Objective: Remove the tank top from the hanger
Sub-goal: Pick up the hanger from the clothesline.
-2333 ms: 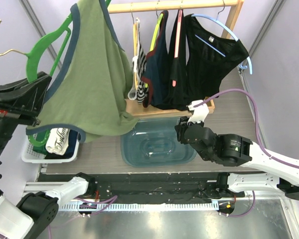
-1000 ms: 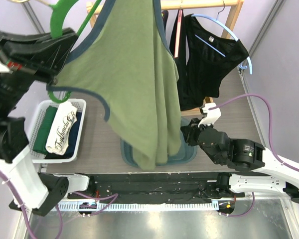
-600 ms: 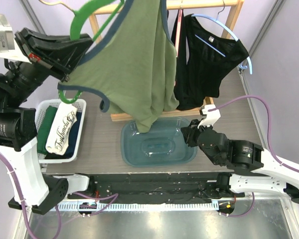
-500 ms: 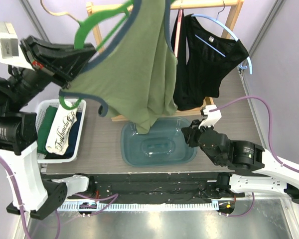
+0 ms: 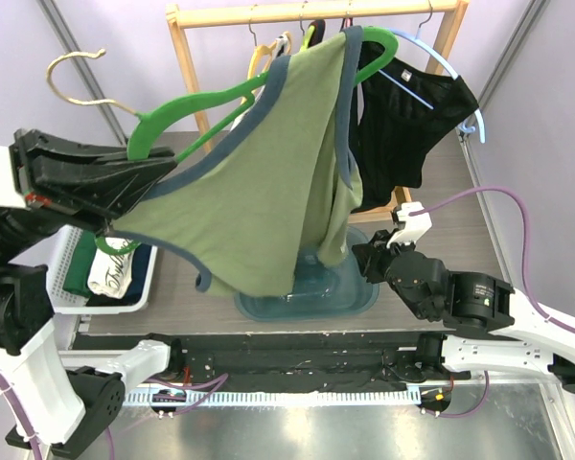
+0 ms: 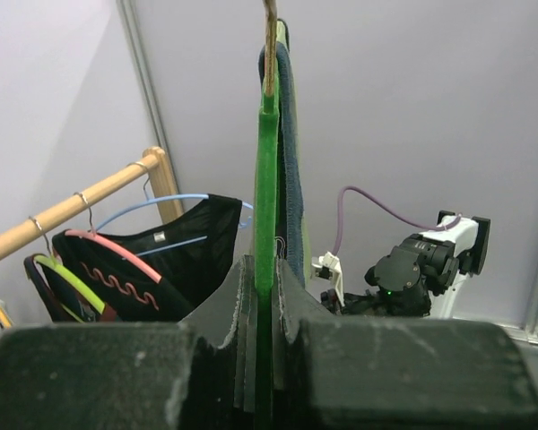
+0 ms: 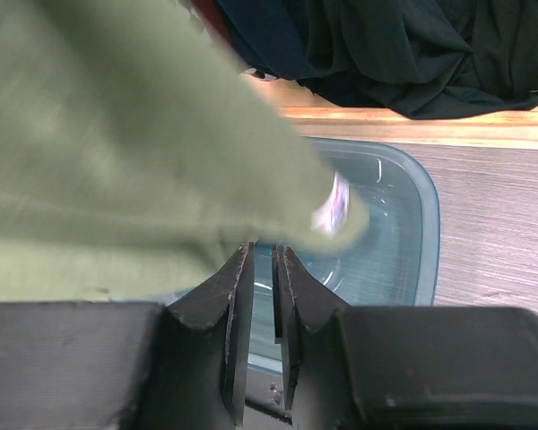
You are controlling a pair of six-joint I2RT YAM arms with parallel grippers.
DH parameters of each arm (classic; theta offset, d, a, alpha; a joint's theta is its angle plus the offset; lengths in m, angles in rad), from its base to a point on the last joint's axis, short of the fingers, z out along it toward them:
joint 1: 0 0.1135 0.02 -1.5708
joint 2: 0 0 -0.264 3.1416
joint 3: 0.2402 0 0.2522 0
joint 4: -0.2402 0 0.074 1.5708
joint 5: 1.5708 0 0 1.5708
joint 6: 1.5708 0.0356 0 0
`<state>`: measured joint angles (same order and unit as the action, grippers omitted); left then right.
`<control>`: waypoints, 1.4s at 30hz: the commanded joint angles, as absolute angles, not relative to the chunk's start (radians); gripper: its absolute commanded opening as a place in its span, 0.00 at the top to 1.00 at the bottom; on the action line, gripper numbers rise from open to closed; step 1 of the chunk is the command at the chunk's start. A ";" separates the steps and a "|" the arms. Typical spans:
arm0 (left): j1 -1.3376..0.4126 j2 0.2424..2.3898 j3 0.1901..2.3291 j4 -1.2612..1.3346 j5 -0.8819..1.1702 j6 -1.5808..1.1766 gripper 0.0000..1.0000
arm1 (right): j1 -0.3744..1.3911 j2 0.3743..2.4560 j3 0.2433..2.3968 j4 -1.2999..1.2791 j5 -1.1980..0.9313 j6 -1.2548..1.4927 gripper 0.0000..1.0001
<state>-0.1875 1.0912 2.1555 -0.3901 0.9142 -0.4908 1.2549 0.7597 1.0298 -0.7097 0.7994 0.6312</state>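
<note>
The olive tank top (image 5: 268, 192) with navy trim hangs on a green hanger (image 5: 220, 101). My left gripper (image 5: 158, 177) holds both high over the table's left half. In the left wrist view that gripper (image 6: 267, 264) is shut on the hanger's green bar (image 6: 266, 179), and the tank top's strap (image 6: 292, 134) runs along it. The garment's lower end dangles over a blue bin (image 5: 359, 287). My right gripper (image 5: 364, 257) sits low at the bin's right side. In the right wrist view its jaws (image 7: 262, 253) stand slightly apart with nothing between them. The green fabric (image 7: 117, 134) hangs just past their tips.
A wooden rack (image 5: 316, 11) at the back carries several dark garments (image 5: 412, 115) on coloured hangers. A white basket (image 5: 65, 287) with folded clothes stands at the left. The bin's rim (image 7: 428, 233) and the rack's wooden base (image 7: 412, 115) lie ahead of the right gripper.
The left arm has swung the hanger rightward, so the tank top now drapes to the right over the bin. The right gripper's jaws have closed in a little.
</note>
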 commanded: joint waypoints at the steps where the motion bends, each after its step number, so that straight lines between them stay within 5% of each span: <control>1: -0.184 1.091 2.201 -0.296 0.916 -0.523 1.00 | 1.259 0.761 1.029 -0.667 0.824 0.641 0.78; 13: -0.186 1.054 2.023 -0.383 0.882 -0.299 1.00 | 1.259 0.735 1.037 -0.678 0.827 0.641 0.78; 30: -0.186 1.212 2.191 -0.394 0.798 -0.164 1.00 | 1.259 0.775 1.075 -0.663 0.827 0.618 0.78; 38: -0.187 1.059 1.901 -0.443 0.880 -0.193 1.00 | 1.259 0.772 1.094 -0.660 0.799 0.594 0.78; 42: -0.190 0.964 1.760 -0.485 0.939 -0.232 1.00 | 1.261 0.798 1.169 -0.635 0.762 0.517 0.62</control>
<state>-0.1879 1.0412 1.8568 -0.4915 0.8719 -0.1875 1.2549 0.7818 1.0641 -0.7033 0.7818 0.5980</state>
